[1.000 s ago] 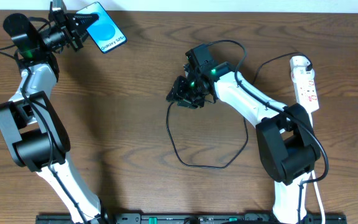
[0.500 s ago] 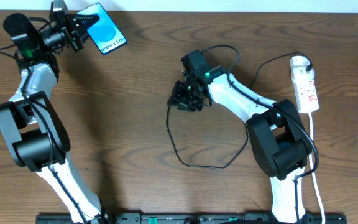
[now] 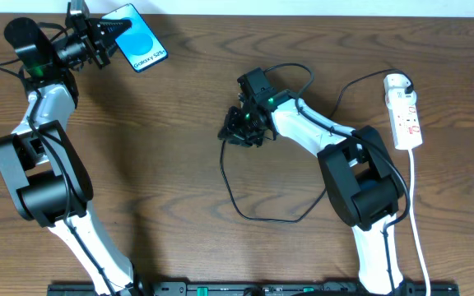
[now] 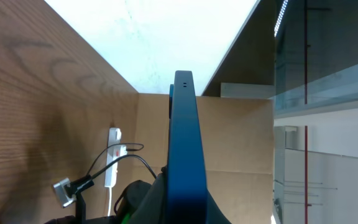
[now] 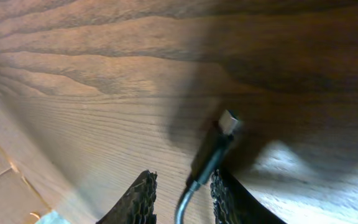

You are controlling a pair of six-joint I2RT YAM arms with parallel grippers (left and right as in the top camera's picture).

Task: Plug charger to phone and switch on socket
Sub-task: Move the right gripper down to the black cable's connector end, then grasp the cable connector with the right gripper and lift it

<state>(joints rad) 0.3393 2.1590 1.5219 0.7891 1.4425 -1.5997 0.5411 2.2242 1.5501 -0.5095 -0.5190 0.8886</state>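
The left hand [image 3: 105,39] is closed on the phone [image 3: 137,39], gripping one long side. It holds the phone at the far left of the bench [image 3: 163,148], blue screen facing up in the overhead view. In the left wrist view the phone [image 4: 185,149] shows edge-on, a thin dark blue slab rising out of the hand.

The right hand [image 3: 239,129] is low over the middle of the bench, its jaws narrow and set on either side of the charger [image 5: 205,163]. The fingers [image 5: 140,198] leave a small gap around the cable, which lies closer to the right one. Whether they press it cannot be told. The plug [image 5: 229,122] sticks out just past the fingertips, metal tip pointing away from the hand, with a dark shadow on the wood under it. Behind the hand the cable [image 3: 229,185] drops towards the near side, curls in a wide loop and climbs back to the right, under the right arm.

The socket [image 3: 403,111] lies at the far right, well apart from phone and plug. Its white cord [image 3: 415,214] runs towards the near edge.
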